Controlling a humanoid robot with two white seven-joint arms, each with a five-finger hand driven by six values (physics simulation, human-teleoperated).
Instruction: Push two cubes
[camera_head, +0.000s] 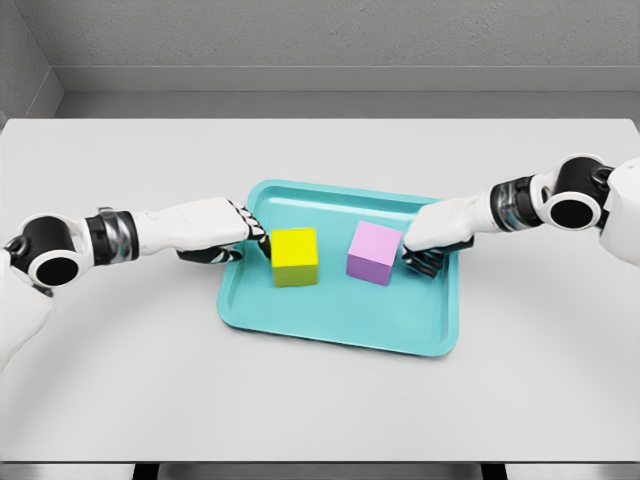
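A yellow cube (295, 256) and a pink cube (374, 252) sit side by side on a teal tray (340, 320), a gap between them. My left hand (250, 240) reaches over the tray's left rim, its fingertips touching the yellow cube's left side. From the right, my right hand (418, 250) presses its curled fingers against the pink cube's right side. Neither hand grasps a cube.
The tray lies in the middle of a light grey table (120, 380). A grey wall runs along the table's far edge.
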